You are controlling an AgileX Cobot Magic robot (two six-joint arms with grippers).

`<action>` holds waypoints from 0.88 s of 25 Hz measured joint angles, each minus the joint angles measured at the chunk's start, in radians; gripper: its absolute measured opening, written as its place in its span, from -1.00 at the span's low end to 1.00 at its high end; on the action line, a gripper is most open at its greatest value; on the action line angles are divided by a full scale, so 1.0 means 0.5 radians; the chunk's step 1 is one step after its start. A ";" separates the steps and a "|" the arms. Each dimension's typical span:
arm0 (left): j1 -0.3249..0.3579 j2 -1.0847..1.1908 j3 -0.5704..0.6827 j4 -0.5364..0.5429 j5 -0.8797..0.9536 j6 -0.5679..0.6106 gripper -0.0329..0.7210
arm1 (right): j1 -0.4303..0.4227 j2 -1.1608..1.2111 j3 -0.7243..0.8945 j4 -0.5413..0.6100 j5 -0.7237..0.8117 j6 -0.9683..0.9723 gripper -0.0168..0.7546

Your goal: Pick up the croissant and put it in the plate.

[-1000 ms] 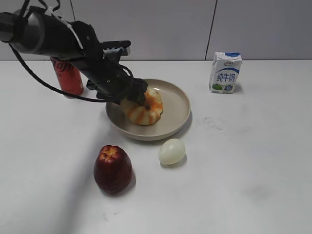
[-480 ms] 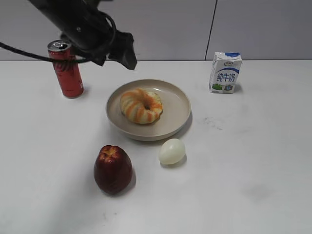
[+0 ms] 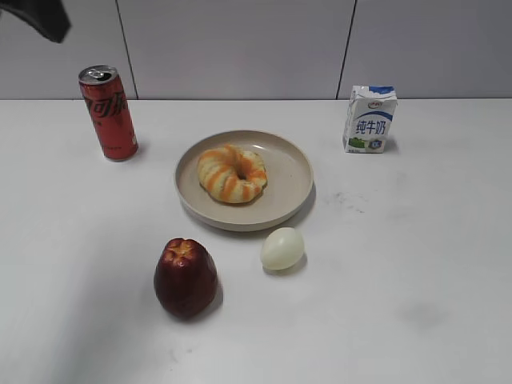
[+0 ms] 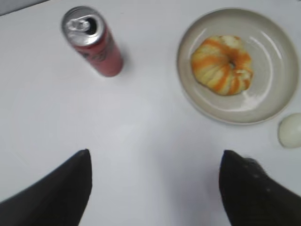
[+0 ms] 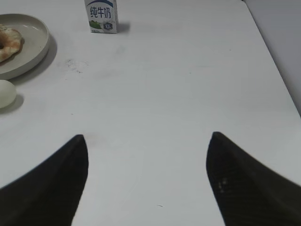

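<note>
Exterior view shows you the croissant (image 3: 232, 174) lying inside the plate (image 3: 292, 192), a little left of its centre, with nothing touching it, so the placing looks done and I judge nothing is left but parking the arms. Your left gripper (image 4: 155, 188) hangs high above bare table with its fingers spread wide and empty, well apart from the plate. Your right gripper (image 5: 146, 181) is likewise wide apart and holds nothing.
</note>
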 joint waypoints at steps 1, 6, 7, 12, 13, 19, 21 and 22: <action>0.046 -0.083 0.071 0.004 0.004 0.000 0.73 | 0.000 0.000 0.000 0.000 0.000 0.000 0.58; 0.265 -0.530 0.620 0.018 -0.038 -0.006 0.77 | 0.000 0.000 0.000 0.000 0.000 0.000 0.58; 0.304 -0.634 0.735 0.019 -0.071 -0.006 0.78 | 0.000 0.000 0.000 0.000 0.000 0.000 0.58; 0.407 -1.149 1.362 0.003 -0.248 -0.043 0.89 | 0.000 0.000 0.000 0.000 0.000 0.000 0.58; 0.409 -1.233 1.467 -0.001 -0.259 -0.049 0.90 | 0.000 0.000 0.000 0.000 0.000 0.000 0.58; 0.413 -1.767 1.811 -0.019 -0.259 -0.053 0.92 | 0.000 0.000 0.000 0.000 0.000 0.000 0.58; 0.413 -1.899 1.847 -0.019 -0.261 -0.053 0.92 | 0.000 0.000 0.000 0.000 0.000 0.000 0.58; 0.413 -1.960 1.870 -0.019 -0.274 -0.050 0.92 | 0.000 0.000 0.000 0.000 0.000 0.000 0.58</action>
